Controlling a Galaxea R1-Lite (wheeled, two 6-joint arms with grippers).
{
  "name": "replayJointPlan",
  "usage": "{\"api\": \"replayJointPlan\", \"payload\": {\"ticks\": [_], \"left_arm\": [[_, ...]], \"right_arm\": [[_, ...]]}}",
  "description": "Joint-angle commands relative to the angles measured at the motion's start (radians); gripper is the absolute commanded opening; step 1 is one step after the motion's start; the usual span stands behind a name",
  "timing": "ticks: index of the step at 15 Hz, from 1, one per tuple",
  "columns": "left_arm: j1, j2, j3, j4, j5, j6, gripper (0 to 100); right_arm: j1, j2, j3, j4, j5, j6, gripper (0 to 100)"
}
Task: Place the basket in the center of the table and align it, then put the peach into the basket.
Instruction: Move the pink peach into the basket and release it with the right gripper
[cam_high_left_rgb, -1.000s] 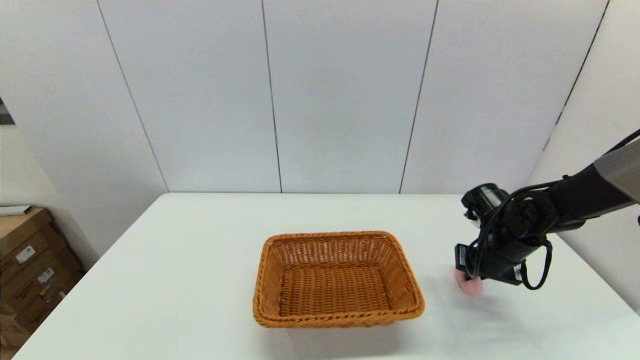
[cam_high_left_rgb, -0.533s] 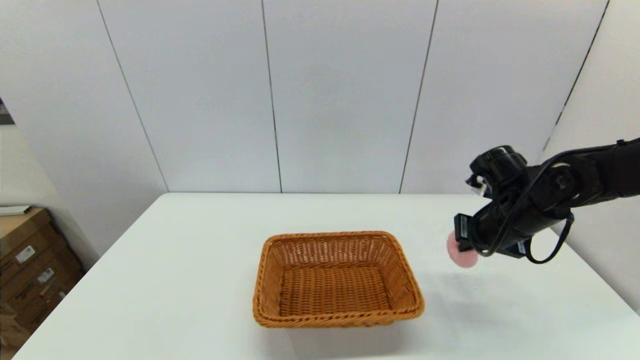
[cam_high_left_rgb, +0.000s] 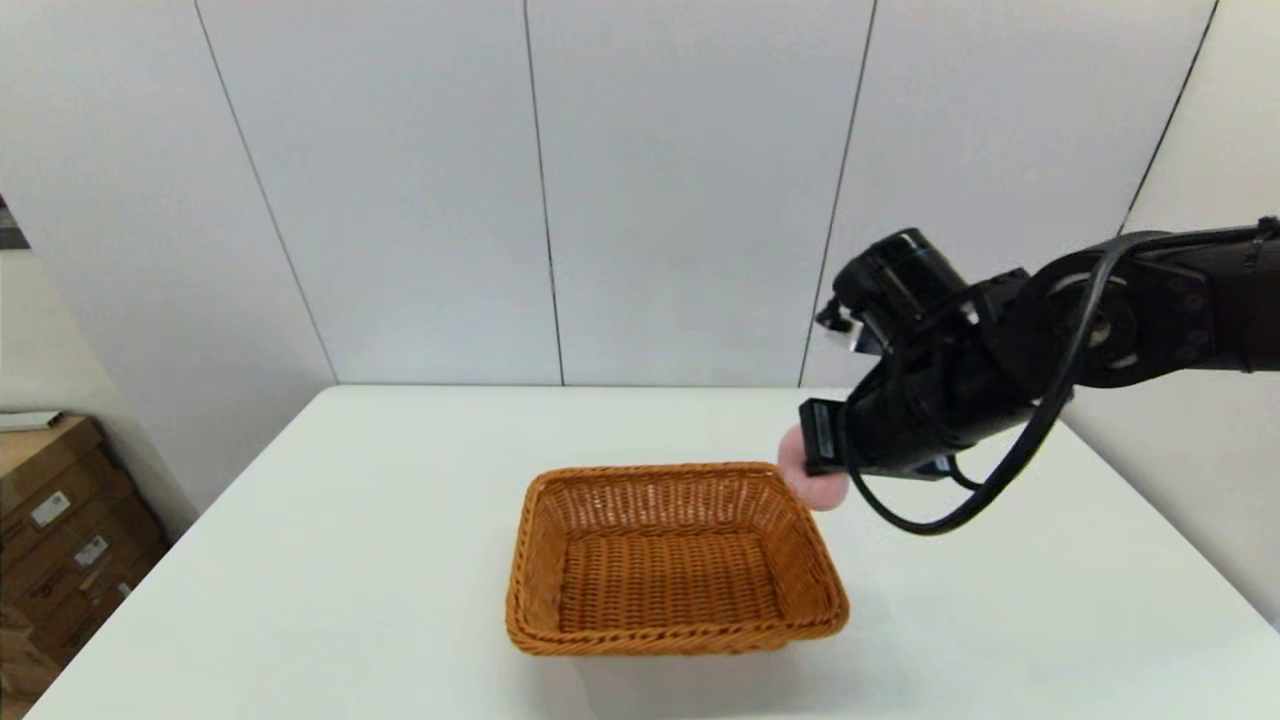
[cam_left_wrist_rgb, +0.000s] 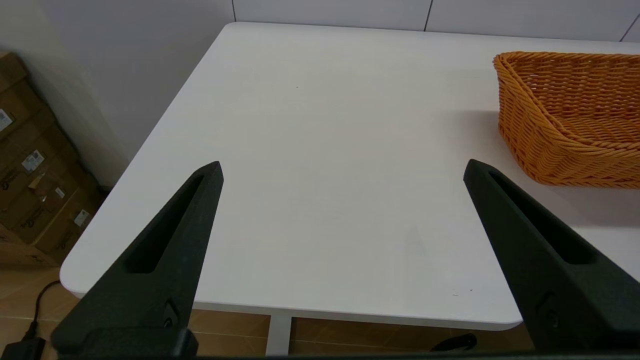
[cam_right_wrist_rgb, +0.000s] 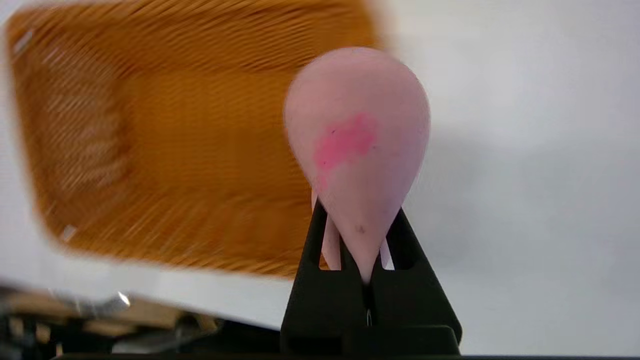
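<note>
The orange-brown wicker basket (cam_high_left_rgb: 672, 560) stands empty near the middle of the white table (cam_high_left_rgb: 350, 520); it also shows in the left wrist view (cam_left_wrist_rgb: 570, 115) and the right wrist view (cam_right_wrist_rgb: 175, 140). My right gripper (cam_high_left_rgb: 812, 468) is shut on the pink peach (cam_high_left_rgb: 812, 482), squeezing it narrow between the fingers (cam_right_wrist_rgb: 310, 250). The peach (cam_right_wrist_rgb: 357, 150) hangs in the air just above the basket's far right corner. My left gripper (cam_left_wrist_rgb: 342, 172) is open over the table's left part, left of the basket, holding nothing.
Cardboard boxes (cam_high_left_rgb: 60, 520) are stacked on the floor off the table's left edge. A white panelled wall stands behind the table, and another wall runs close along its right side.
My right arm has lifted the peach off the table at the right and carried it up and leftward to the basket's far right corner. The basket has not moved.
</note>
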Motion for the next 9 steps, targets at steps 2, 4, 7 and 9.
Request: {"api": "replayJointPlan", "payload": {"ticks": [2,4,7,9], "left_arm": [[0.000,0.000,0.000,0.001,0.001,-0.001,100],[0.000,0.000,0.000,0.001,0.001,-0.001,100],[0.000,0.000,0.000,0.001,0.000,-0.001,100],[0.000,0.000,0.000,0.001,0.000,-0.001,100]], "right_arm": [[0.152,0.173,-0.135,0.030,0.002,-0.011,0],[0.195,0.239,-0.177,0.030,0.005,-0.011,0],[0.217,0.305,-0.233,0.037,0.006,-0.008,100],[0.218,0.309,-0.241,0.039,0.008,-0.008,100]]}}
